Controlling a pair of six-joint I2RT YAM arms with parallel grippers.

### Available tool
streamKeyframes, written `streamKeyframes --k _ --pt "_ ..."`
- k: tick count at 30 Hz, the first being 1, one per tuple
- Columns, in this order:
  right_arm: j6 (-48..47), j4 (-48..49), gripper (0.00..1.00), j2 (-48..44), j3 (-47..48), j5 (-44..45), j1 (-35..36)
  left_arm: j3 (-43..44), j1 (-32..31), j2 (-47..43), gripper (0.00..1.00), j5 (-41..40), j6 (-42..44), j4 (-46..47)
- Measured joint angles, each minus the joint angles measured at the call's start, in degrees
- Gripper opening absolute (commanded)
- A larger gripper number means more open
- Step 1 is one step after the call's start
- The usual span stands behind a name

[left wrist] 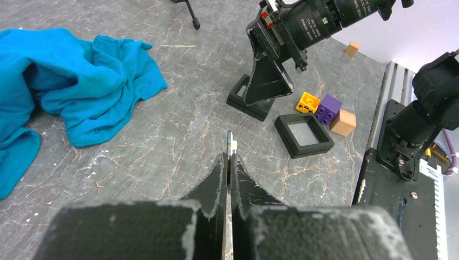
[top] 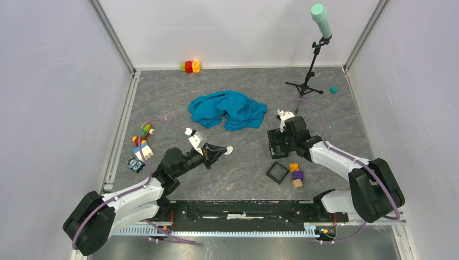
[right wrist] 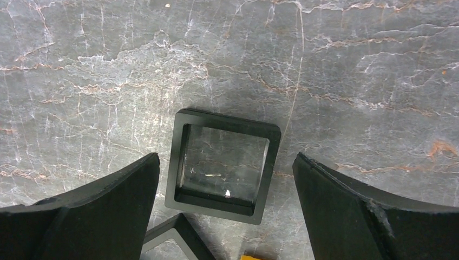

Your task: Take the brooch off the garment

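The brooch [top: 229, 150], a tiny whitish round piece, is pinched at the tips of my left gripper [top: 221, 151], above the bare table and clear of the cloth. In the left wrist view the left gripper [left wrist: 228, 158] is shut on the brooch [left wrist: 231, 145], which shows edge-on. The garment, a crumpled teal cloth [top: 227, 110], lies further back; it also shows in the left wrist view [left wrist: 70, 81]. My right gripper [top: 276, 145] is open and empty over a black square frame box [right wrist: 224, 165]; its point in its own view is [right wrist: 226, 157].
A second black frame box [top: 277, 172] lies beside yellow, purple and tan blocks [top: 295, 174]. A microphone tripod [top: 307, 81] stands at the back right. Toys [top: 142, 143] lie at the left wall, and a red-yellow toy [top: 190, 66] at the back.
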Motion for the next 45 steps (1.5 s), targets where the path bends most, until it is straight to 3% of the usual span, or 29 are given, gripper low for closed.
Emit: streamKeyframes --k 16,23,27,36,45 --pt "-0.2 0.2 0.81 2.4 0.1 1.8 2.2 0.0 0.0 0.2 0.02 0.0 0.3 0.0" --pt "-0.2 -0.9 0.81 2.4 0.7 4.0 3.4 0.0 0.0 0.2 0.02 0.0 0.3 0.0" --pt "0.1 -1.5 0.91 2.4 1.1 4.9 3.7 0.0 0.0 0.2 0.02 0.0 0.3 0.0" --pt "0.9 -2.5 0.76 2.4 1.2 6.0 4.5 0.0 0.0 0.2 0.02 0.0 0.3 0.0" --pt "1.7 -2.7 0.7 1.1 1.2 4.8 4.8 0.0 0.0 0.2 0.02 0.0 0.4 0.0"
